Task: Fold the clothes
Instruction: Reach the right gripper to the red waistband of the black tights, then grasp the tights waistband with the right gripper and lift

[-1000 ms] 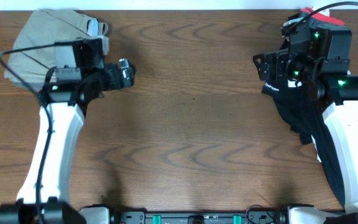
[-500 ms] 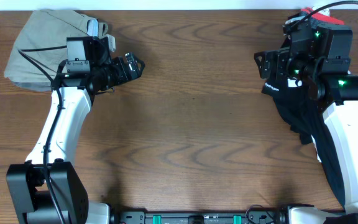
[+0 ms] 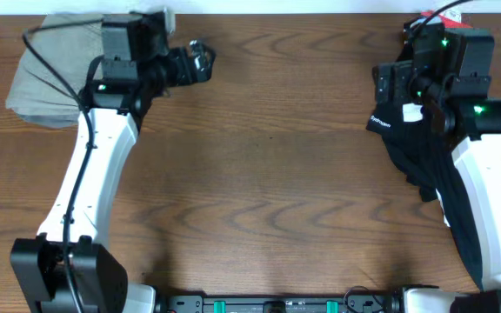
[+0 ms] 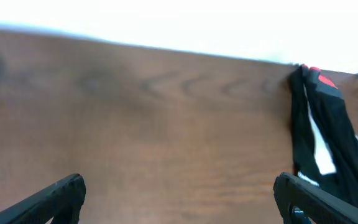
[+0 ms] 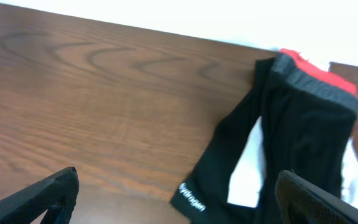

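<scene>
Robot lab bench, by the look. Wood-grain table point(image 3: 259, 174); white left arm point(image 3: 85, 174) and right arm point(image 3: 485, 191) rise from table's near edge; bare white wall point(image 4: 166, 18) behind table's far edge.

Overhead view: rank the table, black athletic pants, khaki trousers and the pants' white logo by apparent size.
1. table
2-3. black athletic pants and khaki trousers: both partly covered, too close to rank
4. white logo, by far the smallest

Bench point(image 3: 268, 174) centre lies open between both arms. Khaki trousers point(image 3: 40, 83) block the far-left corner; black pants point(image 3: 416, 165) the right edge.
</scene>
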`<state>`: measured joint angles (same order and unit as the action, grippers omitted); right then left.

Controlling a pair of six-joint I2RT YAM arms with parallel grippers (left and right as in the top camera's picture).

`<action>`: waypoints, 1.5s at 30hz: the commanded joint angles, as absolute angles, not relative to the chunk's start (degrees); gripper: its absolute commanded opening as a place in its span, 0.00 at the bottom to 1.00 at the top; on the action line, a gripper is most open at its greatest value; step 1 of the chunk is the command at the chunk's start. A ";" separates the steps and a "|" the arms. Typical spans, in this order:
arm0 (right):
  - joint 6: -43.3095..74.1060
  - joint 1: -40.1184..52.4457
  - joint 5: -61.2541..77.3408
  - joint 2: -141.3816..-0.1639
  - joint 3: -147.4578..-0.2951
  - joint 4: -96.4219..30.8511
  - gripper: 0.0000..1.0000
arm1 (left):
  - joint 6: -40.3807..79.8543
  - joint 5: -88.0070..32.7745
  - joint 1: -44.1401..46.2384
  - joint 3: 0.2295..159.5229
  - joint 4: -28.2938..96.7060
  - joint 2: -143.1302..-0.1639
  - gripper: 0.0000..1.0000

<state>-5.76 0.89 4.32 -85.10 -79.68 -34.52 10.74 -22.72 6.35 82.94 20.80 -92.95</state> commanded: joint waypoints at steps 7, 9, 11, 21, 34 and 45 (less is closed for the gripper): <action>-9.30 -3.31 -0.21 -97.62 -93.43 -37.32 0.99 | 1.87 -9.32 13.85 87.35 23.40 -93.03 0.98; -8.80 -4.62 -0.19 -100.57 -96.14 -37.32 0.99 | 0.84 -9.34 14.98 87.35 25.23 -93.25 0.98; -7.68 -5.96 -0.21 -102.78 -97.89 -37.10 0.99 | 0.86 -9.34 15.49 87.24 26.44 -93.27 0.98; 1.67 -15.38 4.12 -108.27 -98.43 -28.71 0.99 | 1.10 -9.37 15.68 86.08 31.48 -93.76 0.98; -0.47 -14.94 11.81 -121.36 -98.43 -23.07 0.79 | 1.78 -9.39 15.73 85.82 32.21 -98.30 0.98; -0.23 -14.98 7.18 -123.13 -98.43 -33.65 0.50 | 1.76 -9.37 15.73 85.82 32.77 -98.63 0.98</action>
